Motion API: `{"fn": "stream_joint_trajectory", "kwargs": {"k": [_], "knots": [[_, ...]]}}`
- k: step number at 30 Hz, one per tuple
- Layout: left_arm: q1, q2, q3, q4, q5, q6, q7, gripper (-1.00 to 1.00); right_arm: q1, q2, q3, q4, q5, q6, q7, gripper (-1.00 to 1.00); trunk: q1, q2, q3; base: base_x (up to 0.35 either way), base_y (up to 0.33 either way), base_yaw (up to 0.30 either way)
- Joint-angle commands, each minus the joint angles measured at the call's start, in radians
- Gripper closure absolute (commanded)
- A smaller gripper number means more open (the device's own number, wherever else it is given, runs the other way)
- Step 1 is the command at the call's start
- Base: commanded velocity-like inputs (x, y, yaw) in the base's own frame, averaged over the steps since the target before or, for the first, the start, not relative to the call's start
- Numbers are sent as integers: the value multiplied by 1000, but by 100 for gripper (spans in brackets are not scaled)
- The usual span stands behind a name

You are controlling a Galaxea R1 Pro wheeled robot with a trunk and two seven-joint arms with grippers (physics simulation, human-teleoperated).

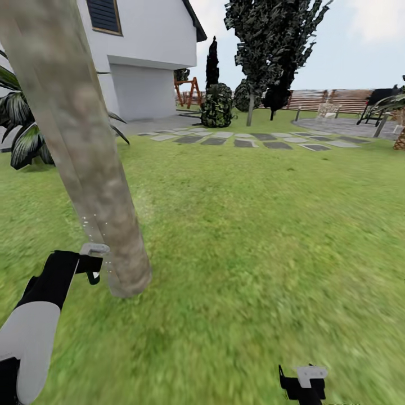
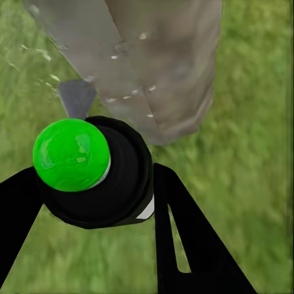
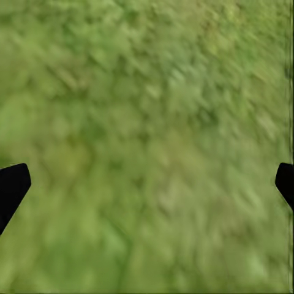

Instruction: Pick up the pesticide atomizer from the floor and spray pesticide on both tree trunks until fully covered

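Spraying the near trunk.
Left tool [image 2: 98,184] pinching the pesticide atomizer [image 2: 92,177] (cap now green) just beside the tree trunk [image 1: 84,146] at nine o'clock; right tool [image 3: 147,184] spread over grass. Best swept slowly up and around for full bark coverage.

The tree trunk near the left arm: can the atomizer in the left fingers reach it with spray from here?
Probably yes. The left gripper holds the atomizer close beside the tree trunk, nothing between them, and droplets already show on the bark.
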Motion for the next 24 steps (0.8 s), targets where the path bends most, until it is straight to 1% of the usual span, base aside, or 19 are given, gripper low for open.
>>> {"fn": "stream_joint_trajectory", "kwargs": {"k": [1,4,9,13,19,24], "knots": [[1,1,0,0,2,0,0,100,0,0,0,0,0,0,0,-100,0,0,0,19,-268,-67],[1,1,0,0,3,0,0,100,0,0,0,0,0,0,0,-100,0,0,0,-8,-272,-25],[1,1,2,0,3,-1,0,100,0,0,0,0,0,0,0,-100,0,0,0,-143,-269,0],[1,-4,4,-2,4,0,0,100,0,0,0,0,0,0,0,-100,0,0,0,-26,-271,209],[1,-10,5,-4,5,0,1,100,0,0,0,0,0,0,0,-100,0,0,0,178,-221,262],[1,-9,8,-10,4,0,3,100,0,-1,0,0,0,0,0,-100,0,0,0,187,-214,24]]}}
